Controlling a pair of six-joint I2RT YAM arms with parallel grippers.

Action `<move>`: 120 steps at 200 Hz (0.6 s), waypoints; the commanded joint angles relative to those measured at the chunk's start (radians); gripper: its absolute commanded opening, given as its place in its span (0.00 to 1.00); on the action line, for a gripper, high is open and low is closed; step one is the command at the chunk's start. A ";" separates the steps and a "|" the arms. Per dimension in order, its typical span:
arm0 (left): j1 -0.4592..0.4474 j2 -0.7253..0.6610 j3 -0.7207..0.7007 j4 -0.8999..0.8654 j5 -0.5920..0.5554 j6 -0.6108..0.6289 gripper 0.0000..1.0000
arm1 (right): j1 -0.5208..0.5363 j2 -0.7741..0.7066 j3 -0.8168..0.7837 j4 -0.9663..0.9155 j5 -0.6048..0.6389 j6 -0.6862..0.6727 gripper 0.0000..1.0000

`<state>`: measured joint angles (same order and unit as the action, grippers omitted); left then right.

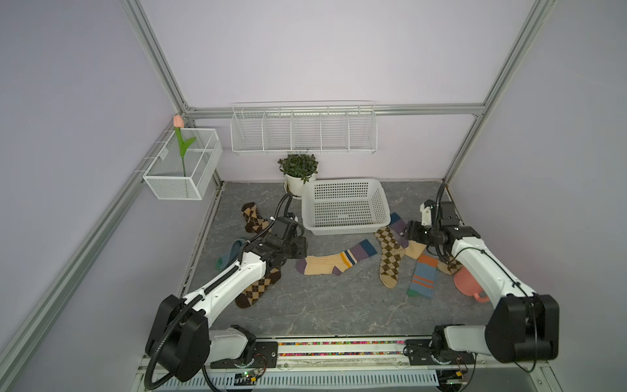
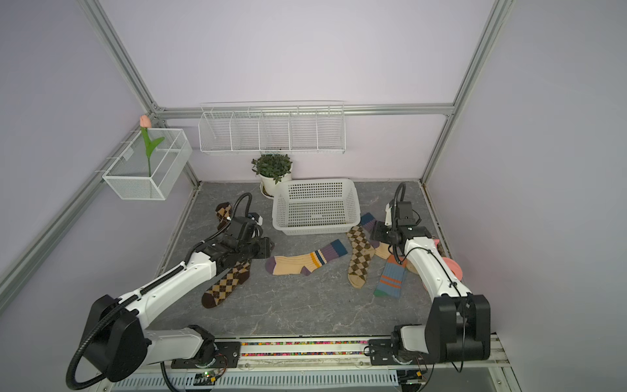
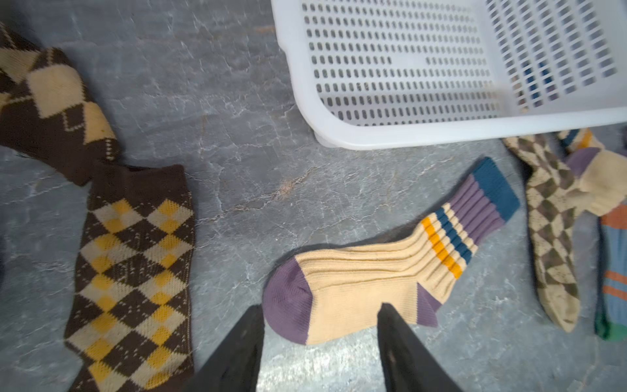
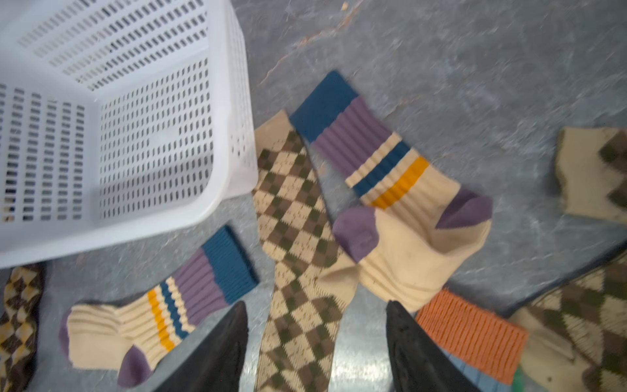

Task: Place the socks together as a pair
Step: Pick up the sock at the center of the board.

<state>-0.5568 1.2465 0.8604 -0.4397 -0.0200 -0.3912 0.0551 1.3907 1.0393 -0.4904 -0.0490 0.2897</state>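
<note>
Below the open, empty left gripper (image 3: 319, 307) a cream sock (image 3: 366, 281) lies flat on the table (image 3: 237, 135); limp and light, it probably needs a mid-foot pinch. The right gripper (image 4: 315, 303) is open too.

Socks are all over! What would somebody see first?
On the grey table, a cream sock with a purple toe lies alone in the middle. A tangled heap topped by a tan argyle sock sits by the right arm. Behind them stands a big white basket.
</note>
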 commanded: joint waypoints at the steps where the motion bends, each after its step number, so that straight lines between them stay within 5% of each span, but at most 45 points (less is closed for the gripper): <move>1: -0.002 -0.087 -0.054 -0.008 -0.033 -0.020 0.56 | -0.017 0.095 0.093 -0.064 0.047 -0.071 0.66; 50: -0.002 -0.210 -0.123 0.002 -0.024 -0.012 0.57 | -0.023 0.187 0.127 -0.177 0.119 -0.139 0.70; 120: -0.002 -0.216 -0.130 0.009 0.015 -0.019 0.57 | 0.003 0.315 0.126 -0.248 0.234 -0.158 0.69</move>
<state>-0.5568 1.0393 0.7353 -0.4347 -0.0177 -0.3958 0.0498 1.6611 1.1656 -0.6933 0.1204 0.1596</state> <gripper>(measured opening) 0.566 0.699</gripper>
